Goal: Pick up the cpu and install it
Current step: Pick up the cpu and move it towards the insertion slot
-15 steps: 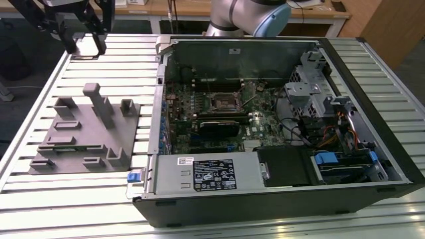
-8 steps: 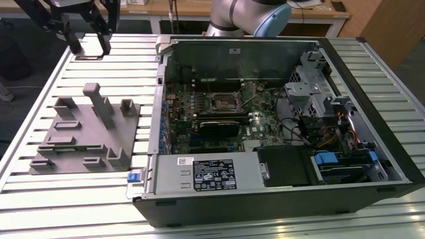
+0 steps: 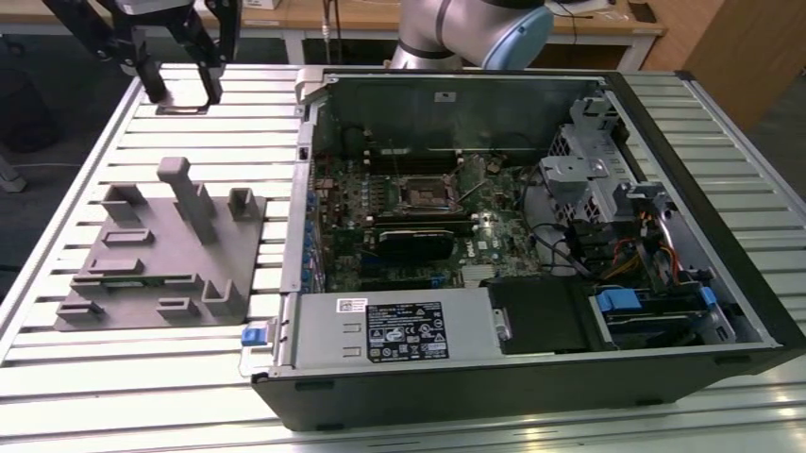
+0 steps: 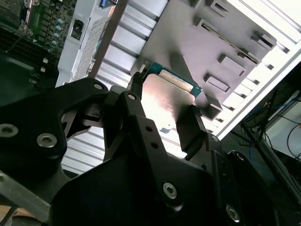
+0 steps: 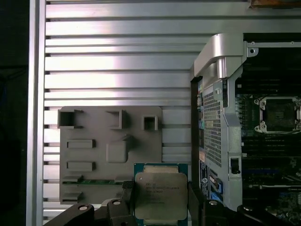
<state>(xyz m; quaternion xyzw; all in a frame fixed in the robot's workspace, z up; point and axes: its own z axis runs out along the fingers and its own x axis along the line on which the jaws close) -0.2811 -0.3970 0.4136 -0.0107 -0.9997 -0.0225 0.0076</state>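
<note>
Ribbed aluminium slats form the table [image 3: 75, 396]. On the exterior view's left it carries a matte grey plastic fixture [image 3: 158, 260] of blocks, slots and upright posts, and on its right an open black computer case [image 3: 529, 377]. The gripper [image 3: 180, 90] is black and two-fingered. It hangs high above the fixture's edge on the case side, near the case's silver corner bracket [image 3: 312, 87].

In the first wrist view its fingers [image 5: 128, 197] are clamped on two opposite edges of the cpu [image 5: 161, 197], a flat square chip with a brushed metal lid and a green rim. The lid faces that camera and the chip's sides run parallel to the slats. Being square, it has no marked long axis. The edge toward the top of that view is free.

Inside the case, the green motherboard [image 3: 365, 203] bears a square black-framed socket [image 3: 426, 193], well apart from the chip, with open space above it.
</note>
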